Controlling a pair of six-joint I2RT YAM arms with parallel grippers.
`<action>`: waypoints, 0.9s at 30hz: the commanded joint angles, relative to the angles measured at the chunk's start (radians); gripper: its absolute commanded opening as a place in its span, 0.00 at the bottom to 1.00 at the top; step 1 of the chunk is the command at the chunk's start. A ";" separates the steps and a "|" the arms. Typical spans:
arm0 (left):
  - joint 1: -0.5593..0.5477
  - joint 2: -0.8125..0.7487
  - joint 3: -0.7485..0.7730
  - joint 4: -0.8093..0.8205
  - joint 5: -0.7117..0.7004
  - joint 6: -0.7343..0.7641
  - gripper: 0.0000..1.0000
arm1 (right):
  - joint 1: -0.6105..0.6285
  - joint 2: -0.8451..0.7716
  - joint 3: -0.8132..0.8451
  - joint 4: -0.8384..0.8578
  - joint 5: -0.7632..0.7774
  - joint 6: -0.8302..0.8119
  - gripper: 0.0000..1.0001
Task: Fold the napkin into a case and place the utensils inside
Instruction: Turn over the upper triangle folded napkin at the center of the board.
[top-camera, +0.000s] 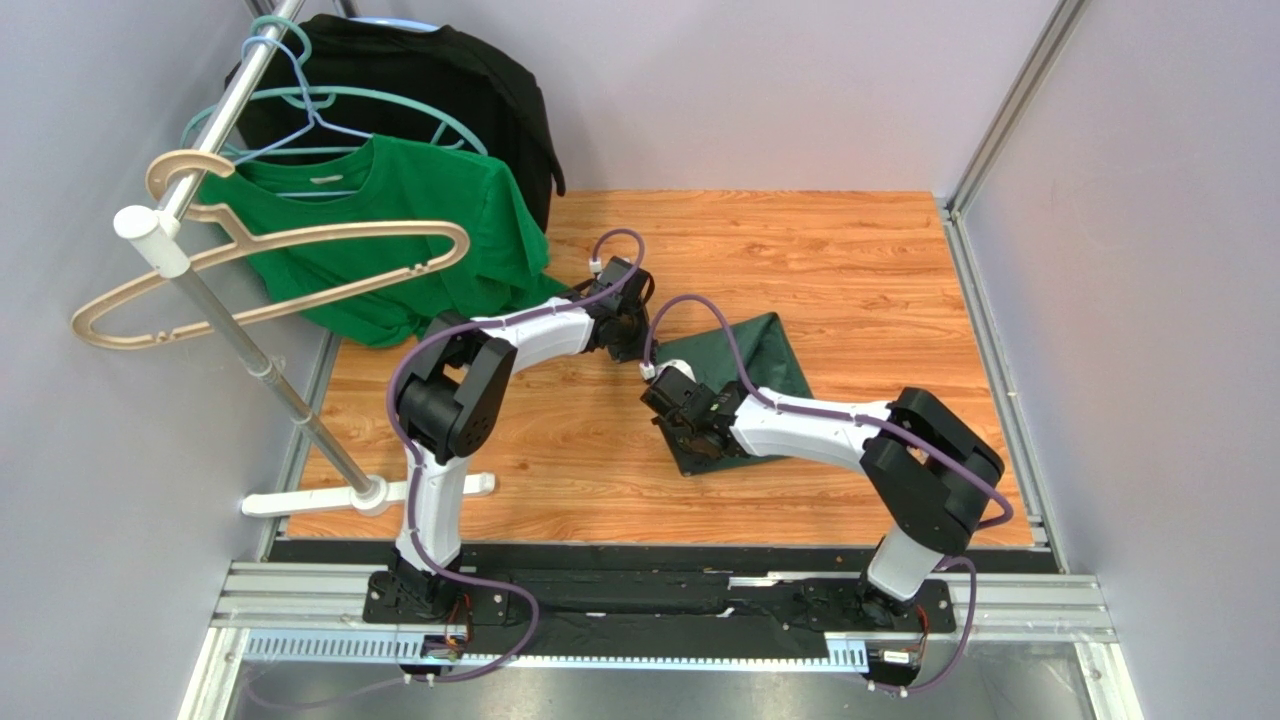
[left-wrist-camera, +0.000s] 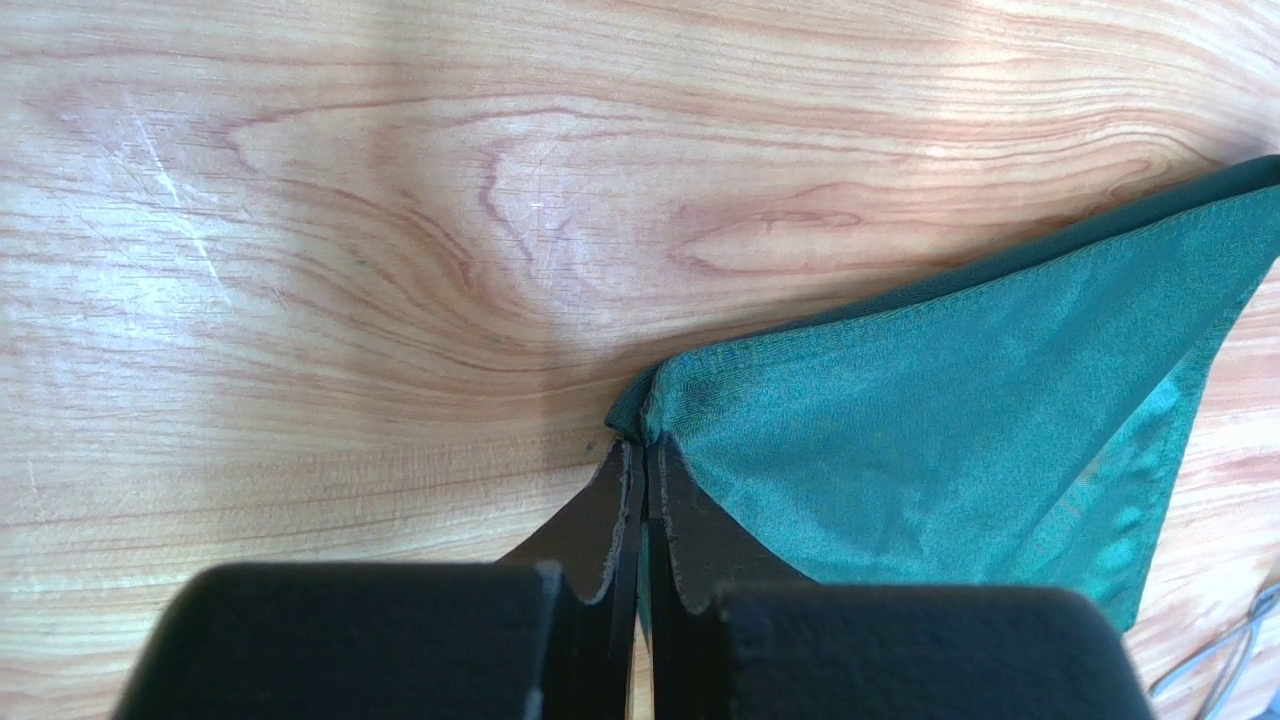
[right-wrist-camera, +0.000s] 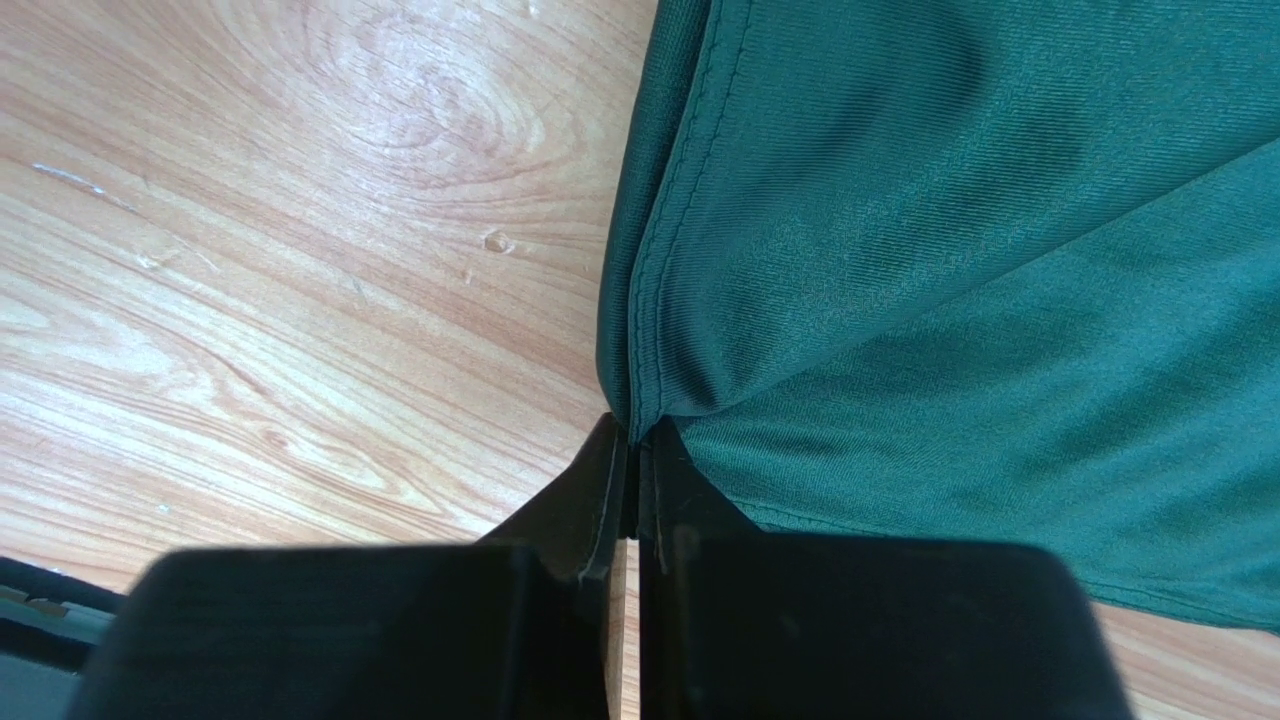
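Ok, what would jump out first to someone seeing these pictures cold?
Both arms reach to mid-table, where the dark green napkin lies on the wooden table. The wrist views show the left gripper shut on a corner of it and the right gripper shut on its edge. At the far left, a brighter green T-shirt and a black garment hang on a rack.

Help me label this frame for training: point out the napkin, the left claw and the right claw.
napkin (top-camera: 781, 360): top view, bare cloth near its far corner.
left claw (left-wrist-camera: 643, 450): left wrist view, tips shut on a napkin corner.
right claw (right-wrist-camera: 631, 438): right wrist view, tips shut on the napkin's hem.
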 joint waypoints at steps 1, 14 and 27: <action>-0.004 -0.008 0.029 -0.043 -0.012 0.036 0.00 | -0.003 -0.022 -0.012 0.052 -0.074 0.003 0.00; -0.004 -0.211 -0.037 -0.081 -0.026 0.076 0.00 | -0.017 -0.157 -0.001 0.098 -0.317 0.092 0.00; 0.015 -0.497 -0.163 -0.163 -0.122 0.103 0.00 | 0.037 -0.191 0.094 0.124 -0.436 0.159 0.00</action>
